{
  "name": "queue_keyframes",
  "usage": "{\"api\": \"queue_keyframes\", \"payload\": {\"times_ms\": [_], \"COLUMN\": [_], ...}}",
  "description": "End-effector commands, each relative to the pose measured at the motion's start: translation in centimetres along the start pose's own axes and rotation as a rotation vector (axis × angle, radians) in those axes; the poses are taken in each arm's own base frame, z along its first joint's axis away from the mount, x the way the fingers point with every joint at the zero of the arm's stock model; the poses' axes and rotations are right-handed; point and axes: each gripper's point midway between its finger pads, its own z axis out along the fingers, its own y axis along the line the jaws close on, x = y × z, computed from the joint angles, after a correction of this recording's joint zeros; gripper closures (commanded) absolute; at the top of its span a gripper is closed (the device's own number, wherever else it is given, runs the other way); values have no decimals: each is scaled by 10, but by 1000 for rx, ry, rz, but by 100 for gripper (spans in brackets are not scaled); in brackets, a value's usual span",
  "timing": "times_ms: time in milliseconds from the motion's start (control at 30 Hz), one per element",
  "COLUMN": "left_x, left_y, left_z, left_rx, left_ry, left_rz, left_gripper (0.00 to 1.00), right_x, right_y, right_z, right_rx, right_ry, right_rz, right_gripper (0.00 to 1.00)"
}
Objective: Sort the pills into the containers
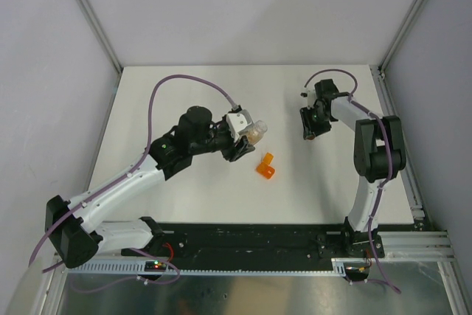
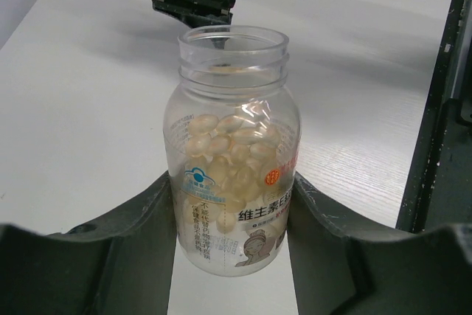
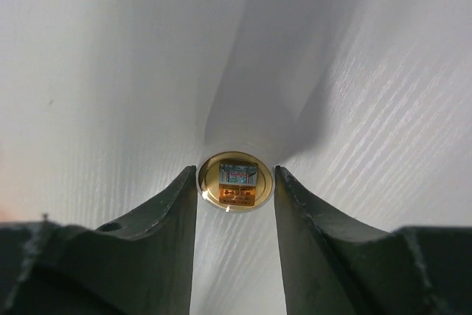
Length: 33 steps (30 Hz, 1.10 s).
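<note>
The white bench (image 1: pixel 184 94) carries a small orange translucent container (image 1: pixel 266 167) near its middle. To the right and slightly farther, a round gold cap (image 3: pixel 236 181) is held in the right gripper.

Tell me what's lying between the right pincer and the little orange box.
Nothing: in the top view, only bare white table separates the orange box from the right pincer, which clamps a gold cap.

Desk (image 1: pixel 199 208): white, matte | Walls (image 1: pixel 251 5): pale grey, on three sides | Frame posts (image 1: pixel 88 12): aluminium, at rear corners | Light: even, soft
</note>
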Motion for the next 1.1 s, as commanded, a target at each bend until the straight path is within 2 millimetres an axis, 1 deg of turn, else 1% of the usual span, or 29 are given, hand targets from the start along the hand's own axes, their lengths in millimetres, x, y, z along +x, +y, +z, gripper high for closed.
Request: {"api": "queue_keyframes", "payload": {"times_ms": [0, 33, 100, 167, 233, 267, 400, 500, 567, 633, 700, 800, 867, 1067], "left_x": [-12, -14, -18, -21, -23, -24, -25, -27, -31, -34, -37, -40, -40, -38], "left_y": [12, 13, 13, 12, 8, 6, -4, -8, -11, -15, -18, -21, -21, -22], "left_z": [-3, -4, -5, -6, -6, -5, -2, 0, 1, 2, 3, 5, 5, 6], "left_rx": [-40, -39, -32, -15, 16, 30, 98, 132, 146, 160, 167, 172, 166, 161], "left_ry": [-30, -32, -36, -36, -33, -32, -19, -9, -7, -2, 4, 9, 14, 29], "left_rz": [15, 13, 9, 7, 8, 9, 0, -7, -4, 5, 17, 26, 34, 48], "left_gripper": [100, 100, 100, 100, 100, 100, 100, 100, 100, 100, 100, 100, 100, 100], "right_x": [-32, -35, -42, -49, -52, -52, -45, -34, -27, -21, -16, -6, -2, 1], "right_y": [17, 21, 35, 51, 72, 85, 133, 163, 179, 193, 206, 221, 227, 231], "right_z": [-60, -71, -100, -134, -171, -192, -261, -298, -315, -326, -332, -335, -335, -333], "right_rx": [-60, -80, -151, -230, -333, -390, -622, -785, -876, -954, -1008, -1060, -1084, -1099], "right_ry": [-140, -161, -220, -295, -362, -393, -482, -513, -522, -527, -524, -499, -482, -463], "right_rz": [-52, -61, -89, -128, -181, -214, -336, -402, -437, -468, -501, -542, -557, -564], "right_gripper": [92, 94, 97, 98, 99, 99, 99, 99, 99, 99, 99, 99, 99, 99]}}
